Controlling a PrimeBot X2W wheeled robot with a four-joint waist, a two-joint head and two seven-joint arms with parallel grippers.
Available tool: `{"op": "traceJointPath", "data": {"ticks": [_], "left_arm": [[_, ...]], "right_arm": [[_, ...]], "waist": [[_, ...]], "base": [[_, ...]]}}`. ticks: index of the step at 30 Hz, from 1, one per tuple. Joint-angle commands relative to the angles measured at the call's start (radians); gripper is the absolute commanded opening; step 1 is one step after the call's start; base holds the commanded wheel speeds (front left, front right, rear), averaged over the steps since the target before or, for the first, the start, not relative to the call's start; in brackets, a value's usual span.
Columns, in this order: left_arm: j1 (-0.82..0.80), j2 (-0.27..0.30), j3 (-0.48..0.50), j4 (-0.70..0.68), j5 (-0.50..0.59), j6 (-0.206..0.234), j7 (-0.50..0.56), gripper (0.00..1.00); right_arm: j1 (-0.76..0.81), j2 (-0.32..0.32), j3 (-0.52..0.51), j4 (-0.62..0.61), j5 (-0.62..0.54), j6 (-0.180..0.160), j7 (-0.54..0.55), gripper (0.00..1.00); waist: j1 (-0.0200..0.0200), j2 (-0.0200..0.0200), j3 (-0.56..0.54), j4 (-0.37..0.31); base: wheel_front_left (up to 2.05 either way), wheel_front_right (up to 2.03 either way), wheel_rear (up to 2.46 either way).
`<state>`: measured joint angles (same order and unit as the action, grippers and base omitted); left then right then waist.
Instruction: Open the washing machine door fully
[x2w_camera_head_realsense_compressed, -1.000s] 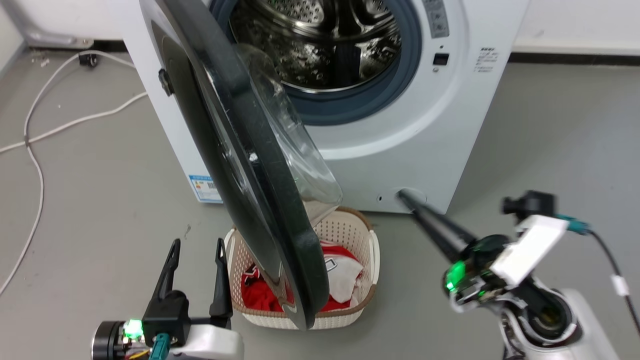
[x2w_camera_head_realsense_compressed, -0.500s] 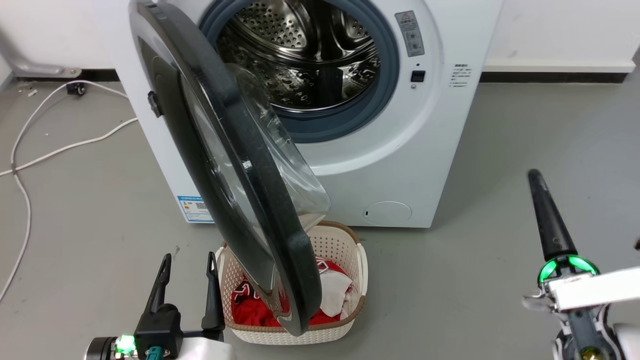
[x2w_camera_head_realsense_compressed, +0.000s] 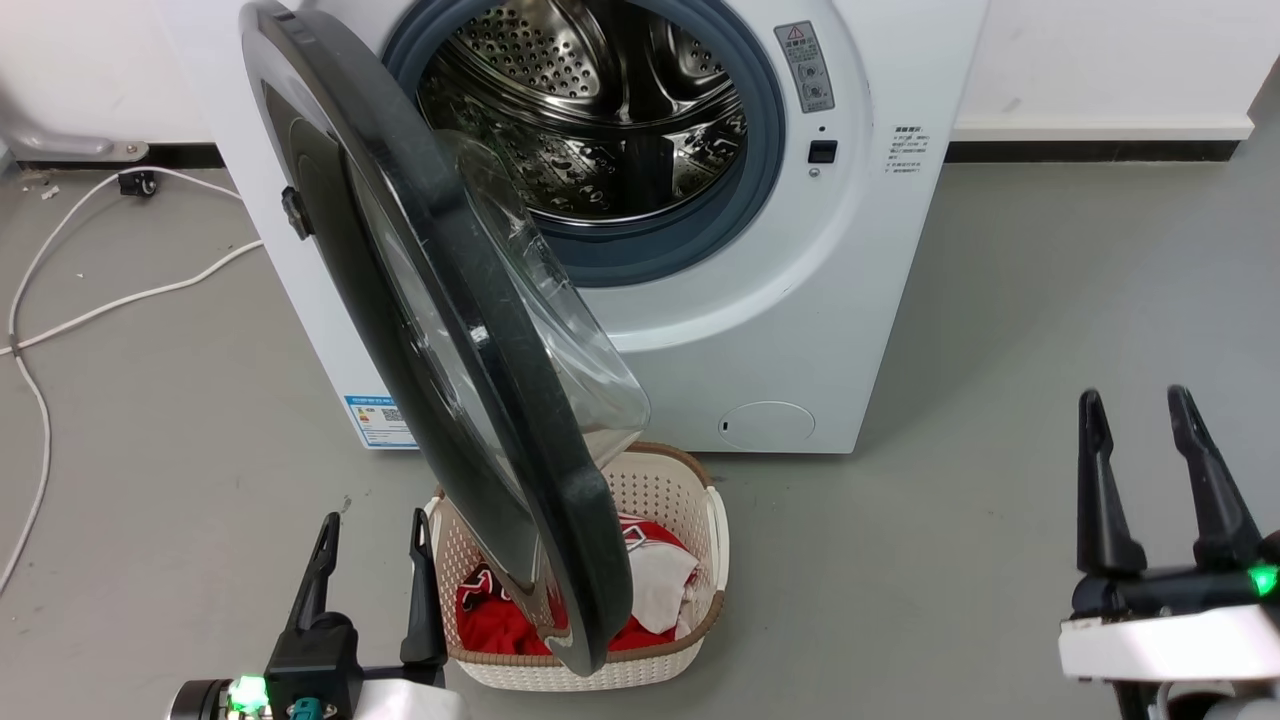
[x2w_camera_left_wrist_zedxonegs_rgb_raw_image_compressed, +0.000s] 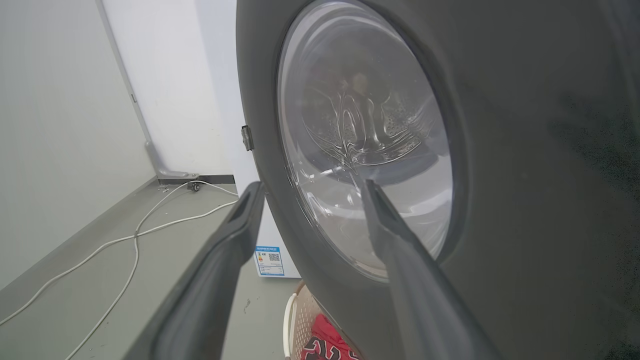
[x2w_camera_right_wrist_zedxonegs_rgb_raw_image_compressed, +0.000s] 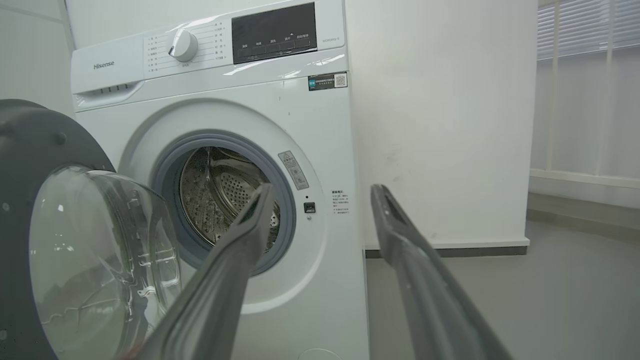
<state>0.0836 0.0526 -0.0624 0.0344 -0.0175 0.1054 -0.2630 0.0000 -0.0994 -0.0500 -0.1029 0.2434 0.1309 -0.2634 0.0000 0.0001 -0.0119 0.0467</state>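
The grey floor (x2w_camera_head_realsense_compressed: 1050, 300) bears the washing machine (x2w_camera_head_realsense_compressed: 880, 280), a cream basket (x2w_camera_head_realsense_compressed: 600, 675) and white cable (x2w_camera_head_realsense_compressed: 140, 293).

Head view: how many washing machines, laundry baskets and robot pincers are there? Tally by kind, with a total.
Washing machine: 1
Laundry basket: 1
Pincers: 2 (left pincer, right pincer)
Total: 4

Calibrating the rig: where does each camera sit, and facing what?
Head view: on the head, looking down at washing machine and laundry basket; left gripper, right gripper below.
Left wrist view: behind open left fingers, facing the washing machine door's outer face.
Right wrist view: behind open right fingers, facing the drum.
Shared: all show the door.
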Motion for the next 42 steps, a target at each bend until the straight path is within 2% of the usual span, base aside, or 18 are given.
{"op": "traceJointPath", "data": {"ticks": [1, 4, 9, 16, 23, 24, 25, 34, 42], "left_arm": [[-0.001, 0.001, 0.001, -0.001, 0.000, -0.005, -0.003, 1.00], [0.000, 0.001, 0.003, 0.001, -0.001, -0.006, -0.003, 1.00], [0.002, 0.000, 0.004, 0.002, -0.001, -0.004, -0.003, 1.00], [0.007, -0.001, 0.006, -0.001, 0.000, -0.001, -0.003, 1.00], [0.009, -0.001, 0.017, -0.004, -0.007, 0.002, -0.003, 1.00], [0.003, -0.001, 0.024, -0.017, -0.014, 0.005, -0.003, 0.47], [-0.001, 0.000, 0.030, -0.024, -0.017, 0.007, -0.003, 0.00], [-0.088, -0.001, 0.072, -0.216, 0.002, 0.021, -0.003, 0.00], [-0.183, 0.001, -0.041, -0.435, 0.043, -0.013, -0.003, 0.00]], "right_arm": [[0.032, 0.022, -0.012, -0.009, -0.064, 0.000, -0.001, 1.00], [0.068, 0.039, -0.012, -0.002, -0.129, 0.000, -0.002, 1.00], [0.116, 0.049, -0.005, 0.029, -0.158, 0.000, -0.002, 1.00], [0.147, 0.051, 0.003, 0.060, -0.102, 0.000, -0.002, 1.00], [0.144, 0.051, 0.021, 0.069, -0.102, 0.000, -0.002, 1.00], [0.142, 0.051, 0.021, 0.069, -0.101, 0.000, -0.002, 1.00], [0.141, 0.051, 0.023, 0.071, -0.100, 0.000, -0.002, 1.00], [0.132, 0.050, 0.027, 0.072, -0.100, 0.000, -0.002, 1.00], [0.125, 0.050, 0.032, 0.069, -0.104, 0.000, -0.002, 1.00]], "waist": [[0.0000, -0.0001, 0.001, 0.002], [0.0000, -0.0001, 0.000, 0.004], [0.0000, -0.0001, -0.002, 0.009], [0.0000, -0.0001, -0.002, 0.010], [0.0000, -0.0001, -0.001, 0.006], [0.0000, -0.0001, -0.001, 0.006], [0.0000, -0.0001, 0.000, 0.006], [0.0000, -0.0001, 0.000, 0.011], [0.0000, -0.0001, -0.005, 0.000]], "base": [[0.00, 0.00, 0.00], [0.00, 0.00, 0.00], [0.00, 0.00, 0.00], [0.00, 0.00, 0.00], [0.00, 0.00, 0.00], [0.00, 0.00, 0.00], [0.00, 0.00, 0.00], [0.00, 0.00, 0.00], [0.00, 0.00, 0.00]]}}
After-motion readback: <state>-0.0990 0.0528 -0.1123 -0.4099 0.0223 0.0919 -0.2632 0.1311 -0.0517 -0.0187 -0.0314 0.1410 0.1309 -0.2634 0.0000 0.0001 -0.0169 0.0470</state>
